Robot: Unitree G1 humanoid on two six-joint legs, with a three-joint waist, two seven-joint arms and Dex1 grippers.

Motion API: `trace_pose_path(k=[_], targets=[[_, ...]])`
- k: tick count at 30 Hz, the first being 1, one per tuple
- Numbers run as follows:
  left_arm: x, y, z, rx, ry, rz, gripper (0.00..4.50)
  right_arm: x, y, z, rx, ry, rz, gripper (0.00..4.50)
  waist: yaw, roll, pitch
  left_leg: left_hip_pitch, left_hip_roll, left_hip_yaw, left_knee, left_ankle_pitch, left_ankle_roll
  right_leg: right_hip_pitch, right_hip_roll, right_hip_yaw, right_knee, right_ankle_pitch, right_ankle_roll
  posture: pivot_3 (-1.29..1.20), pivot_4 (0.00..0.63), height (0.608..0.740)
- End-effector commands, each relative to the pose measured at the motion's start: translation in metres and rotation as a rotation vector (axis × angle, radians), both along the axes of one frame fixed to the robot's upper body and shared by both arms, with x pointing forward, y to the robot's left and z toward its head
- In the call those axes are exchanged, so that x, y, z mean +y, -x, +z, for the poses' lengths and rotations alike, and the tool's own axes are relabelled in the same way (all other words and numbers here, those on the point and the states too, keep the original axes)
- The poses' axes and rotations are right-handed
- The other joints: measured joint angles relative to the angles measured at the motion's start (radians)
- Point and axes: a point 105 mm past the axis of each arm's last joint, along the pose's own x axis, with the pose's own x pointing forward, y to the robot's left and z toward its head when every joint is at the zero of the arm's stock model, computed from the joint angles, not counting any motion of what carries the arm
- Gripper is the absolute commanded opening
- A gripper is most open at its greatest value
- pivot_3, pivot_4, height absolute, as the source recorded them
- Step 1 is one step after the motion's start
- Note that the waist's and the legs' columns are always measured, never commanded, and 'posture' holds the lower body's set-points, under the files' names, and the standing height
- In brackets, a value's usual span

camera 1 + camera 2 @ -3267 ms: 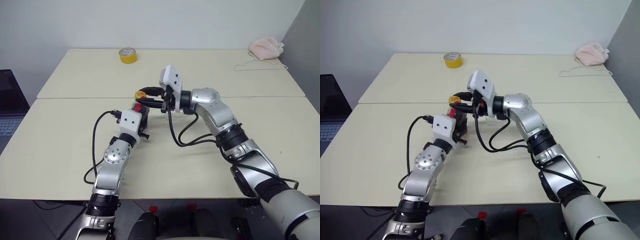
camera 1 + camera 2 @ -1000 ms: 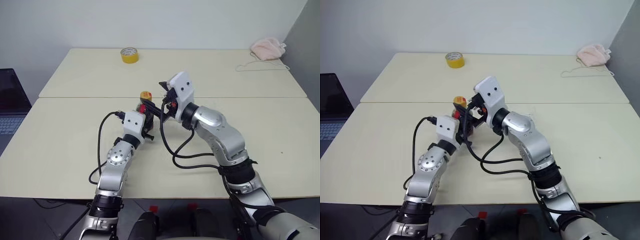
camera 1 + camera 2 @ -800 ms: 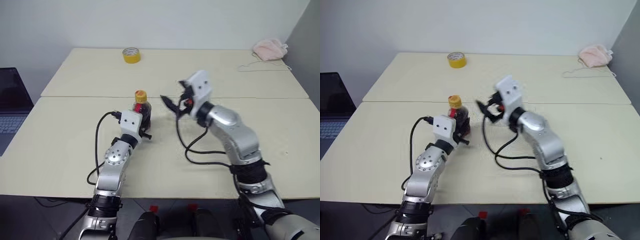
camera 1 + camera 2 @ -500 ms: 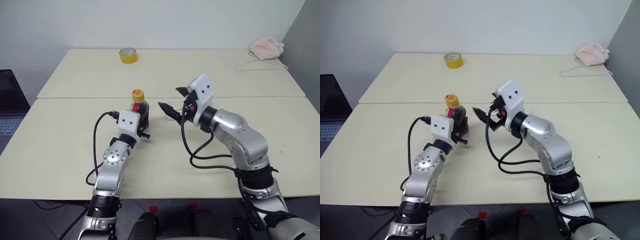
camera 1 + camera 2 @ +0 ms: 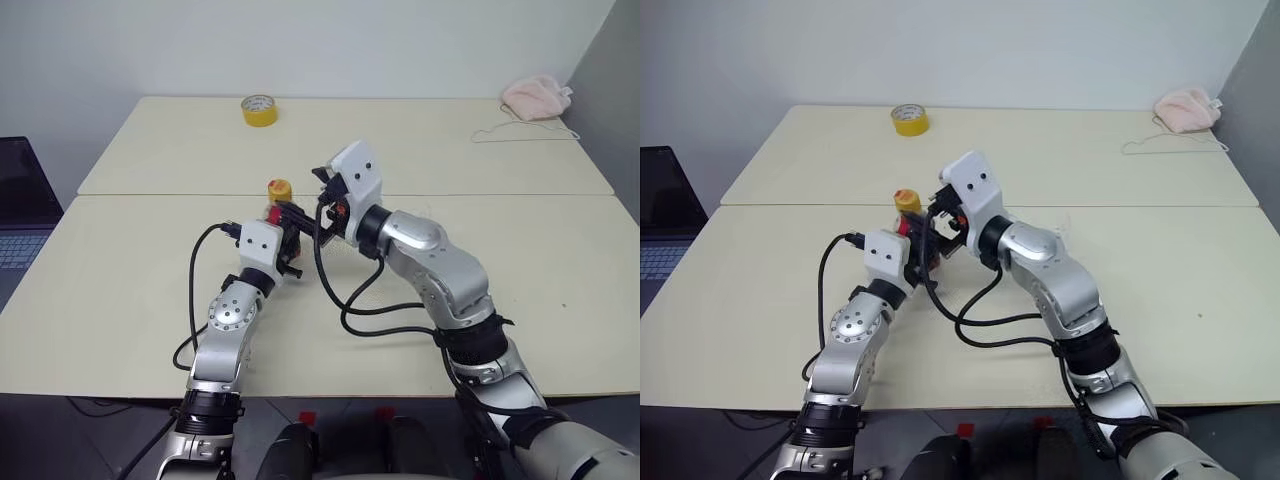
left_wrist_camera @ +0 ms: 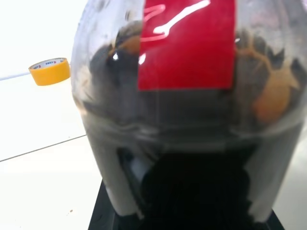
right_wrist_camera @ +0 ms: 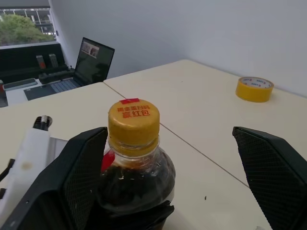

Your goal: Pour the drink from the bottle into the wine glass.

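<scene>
I see my left end effector (image 5: pixel 921 252) grasping the bottle (image 7: pixel 135 163) upright, my right end effector (image 7: pixel 180 179) spread wide around its cap (image 7: pixel 134 121).

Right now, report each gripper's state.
Left gripper: shut on the bottle.
Right gripper: jaws open wide, one on each side of the bottle's yellow cap, holding nothing.
</scene>
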Motion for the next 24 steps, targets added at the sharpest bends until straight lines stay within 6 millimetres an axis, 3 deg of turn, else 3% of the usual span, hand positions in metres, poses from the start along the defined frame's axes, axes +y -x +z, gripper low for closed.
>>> trace_pose_path(k=[1, 12, 24], targets=[[-0.004, 0.000, 0.022, -0.090, 0.006, -0.016, 0.98, 0.004, 0.002, 0.018, -0.067, -0.034, 0.008, 4.46, 0.000, 0.000, 0.000, 0.000, 0.000, 0.000, 0.000, 0.000, 0.000, 0.000, 0.000, 0.000, 0.000, 0.000, 0.000, 0.00, 0.150, 0.740], [-0.004, 0.000, 0.022, -0.090, 0.006, -0.018, 0.98, -0.004, -0.004, 0.016, -0.060, -0.036, -0.028, 4.46, 0.000, 0.000, 0.000, 0.000, 0.000, 0.000, 0.000, 0.000, 0.000, 0.000, 0.000, 0.000, 0.000, 0.000, 0.000, 0.00, 0.150, 0.740], [-0.004, 0.001, 0.022, -0.091, 0.009, -0.015, 0.98, -0.039, -0.009, 0.008, -0.037, -0.020, -0.115, 4.46, 0.001, 0.000, 0.000, 0.000, 0.000, 0.000, 0.000, 0.000, 0.000, 0.000, 0.000, 0.000, 0.000, 0.000, 0.000, 0.00, 0.150, 0.740]])
